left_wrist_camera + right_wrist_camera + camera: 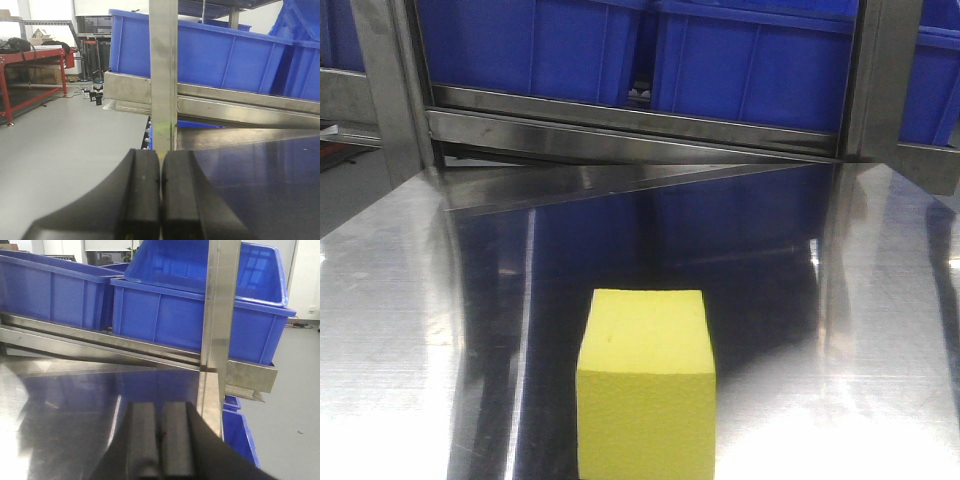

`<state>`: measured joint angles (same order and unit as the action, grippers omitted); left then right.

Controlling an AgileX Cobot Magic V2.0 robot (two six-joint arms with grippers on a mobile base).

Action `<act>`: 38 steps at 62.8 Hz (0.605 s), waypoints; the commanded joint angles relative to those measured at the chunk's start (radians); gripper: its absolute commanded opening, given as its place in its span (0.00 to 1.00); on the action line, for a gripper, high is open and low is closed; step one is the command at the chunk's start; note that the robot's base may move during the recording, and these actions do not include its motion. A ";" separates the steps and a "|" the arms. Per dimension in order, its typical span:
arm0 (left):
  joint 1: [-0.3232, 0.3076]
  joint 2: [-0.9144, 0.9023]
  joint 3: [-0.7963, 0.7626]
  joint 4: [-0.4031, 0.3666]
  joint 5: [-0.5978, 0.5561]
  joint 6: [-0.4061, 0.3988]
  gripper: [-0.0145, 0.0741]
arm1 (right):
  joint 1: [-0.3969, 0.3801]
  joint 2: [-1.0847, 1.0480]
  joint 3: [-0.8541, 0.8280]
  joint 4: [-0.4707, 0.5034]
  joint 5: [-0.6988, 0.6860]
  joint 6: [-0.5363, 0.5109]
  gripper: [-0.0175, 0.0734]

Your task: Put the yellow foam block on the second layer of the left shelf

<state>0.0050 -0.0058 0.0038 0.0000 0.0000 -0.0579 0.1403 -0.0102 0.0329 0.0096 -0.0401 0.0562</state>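
The yellow foam block (646,385) stands upright on a shiny steel shelf surface (410,330), near the front edge in the front-facing view. No gripper shows in that view. In the left wrist view my left gripper (160,165) is shut, its black pads pressed together with nothing between them, low in front of a steel upright post (163,75). My right gripper (160,415) is also shut and empty, over the steel surface beside another upright post (220,305). The block shows in neither wrist view.
Blue plastic bins (740,60) sit on a tilted steel rail (620,130) behind the block. More blue bins (195,315) fill the rack in the right wrist view, one lower bin (240,435) at the right. A red workbench (35,60) stands on the grey floor at left.
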 commanded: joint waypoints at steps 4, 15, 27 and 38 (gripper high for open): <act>-0.005 -0.018 0.027 -0.006 -0.081 -0.003 0.30 | -0.003 -0.019 -0.024 -0.010 -0.086 -0.001 0.25; -0.005 -0.018 0.027 -0.006 -0.081 -0.003 0.30 | -0.003 -0.019 -0.024 -0.010 -0.086 -0.001 0.25; -0.005 -0.018 0.027 -0.006 -0.081 -0.003 0.30 | -0.003 -0.019 -0.024 -0.010 -0.090 -0.002 0.25; -0.005 -0.018 0.027 -0.006 -0.081 -0.003 0.30 | -0.003 -0.019 -0.024 -0.010 -0.064 -0.002 0.25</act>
<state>0.0050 -0.0058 0.0038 0.0000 0.0000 -0.0579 0.1403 -0.0102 0.0329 0.0096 -0.0361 0.0562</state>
